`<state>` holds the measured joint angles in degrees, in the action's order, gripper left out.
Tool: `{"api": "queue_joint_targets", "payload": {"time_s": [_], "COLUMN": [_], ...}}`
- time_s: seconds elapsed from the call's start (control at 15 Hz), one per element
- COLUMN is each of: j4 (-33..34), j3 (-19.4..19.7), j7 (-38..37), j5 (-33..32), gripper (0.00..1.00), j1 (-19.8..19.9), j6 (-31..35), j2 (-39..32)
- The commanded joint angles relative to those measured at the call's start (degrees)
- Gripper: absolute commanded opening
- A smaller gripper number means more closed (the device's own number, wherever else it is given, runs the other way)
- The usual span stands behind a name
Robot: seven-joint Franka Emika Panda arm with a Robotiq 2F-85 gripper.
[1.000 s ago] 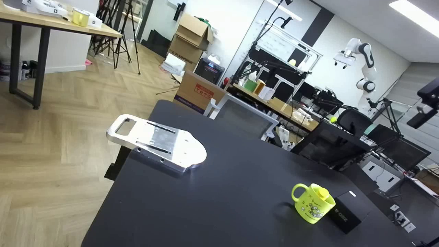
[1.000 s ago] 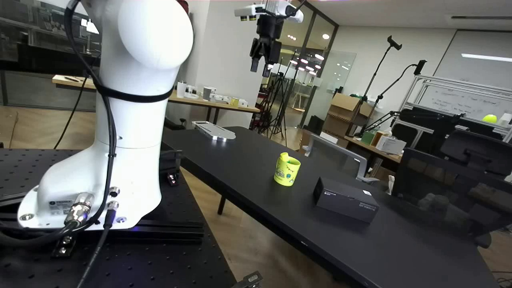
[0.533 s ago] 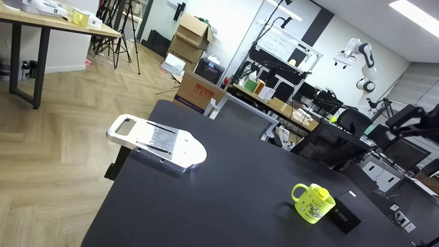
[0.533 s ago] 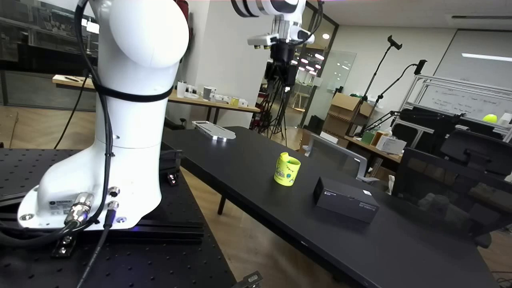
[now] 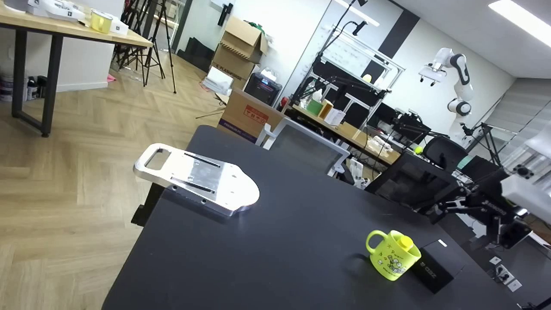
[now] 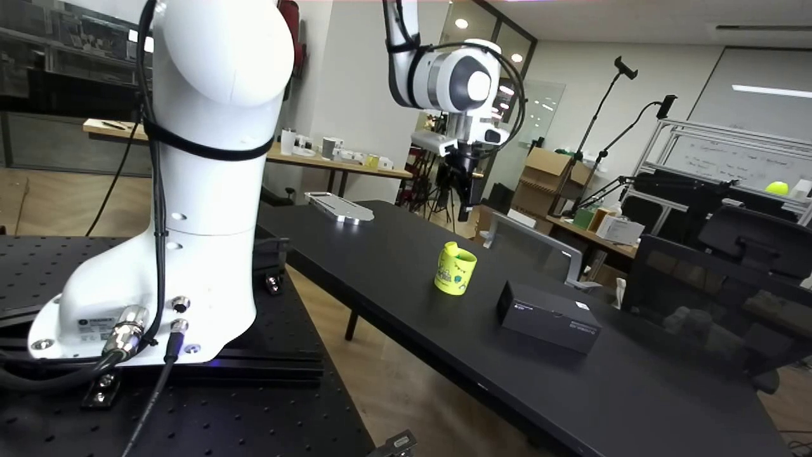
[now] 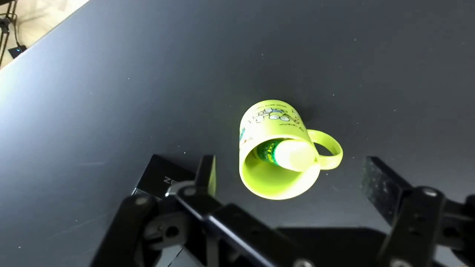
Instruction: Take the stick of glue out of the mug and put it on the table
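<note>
In an exterior view the black table (image 6: pixel 469 330) is stretching from far left to near right, its near edge running above a wooden floor (image 6: pixel 406 381) and its far edge passing a grey-framed chair (image 6: pixel 536 251). The mug (image 6: pixel 451 279) is standing upright inside both edges, with open tabletop lying on its left as far as a metal plate (image 6: pixel 342 209) near the far left end. A dark box (image 6: pixel 549 317) is sitting nearer and to the right, a strip of tabletop separating it from the mug and narrowing the room on that side.

In the wrist view the gripper (image 7: pixel 290 168) is standing with its jaws wide apart, the mug showing in the gap from that angle; in both exterior views it is hanging above the tabletop, apart from the mug.

The stick of glue (image 7: pixel 297 155) is leaning inside the mug, and in an exterior view its yellow end (image 6: pixel 451 249) is poking up past the rim at the left. In the wrist view the long axis is slanting off the mug's own: the yellow end is pointing up toward the handle (image 7: pixel 336 149), and the green-banded body is running down and away from it. The lower end is hiding inside the mug.
</note>
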<state>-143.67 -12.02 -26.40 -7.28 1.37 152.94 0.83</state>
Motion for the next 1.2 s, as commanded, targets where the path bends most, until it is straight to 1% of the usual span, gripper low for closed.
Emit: {"api": "queue_joint_targets", "payload": {"time_s": [0.0, 0.27, 0.6, 0.67, 0.73, 0.87, 0.93, 1.07, 1.13], "j4": [4.4, 6.7, 9.4, 9.8, 10.2, 10.8, 11.1, 11.8, 12.2], "j3": [3.9, 7.2, 9.2, 9.9, 10.2, 11.0, 11.3, 12.3, 12.6], "j7": [-2.0, -0.7, 0.3, 0.0, 0.3, 0.3, 0.3, -0.3, -0.5], "j5": [-1.8, 0.2, 2.5, 2.3, 2.6, 2.9, 3.1, 3.2, 3.6], "gripper": [1.00, 1.00, 1.00, 0.75, 0.73, 0.60, 0.51, 0.37, 0.31], "j1": [-2.3, -5.2, -8.9, -9.8, -10.4, -11.6, -12.2, -13.3, -13.7], "j6": [3.3, 6.8, 9.2, 9.6, 10.0, 10.6, 10.8, 9.7, 8.8], "j2": [-7.1, -12.4, -17.2, -17.9, -18.6, -19.8, -20.2, -20.9, -21.0]}}
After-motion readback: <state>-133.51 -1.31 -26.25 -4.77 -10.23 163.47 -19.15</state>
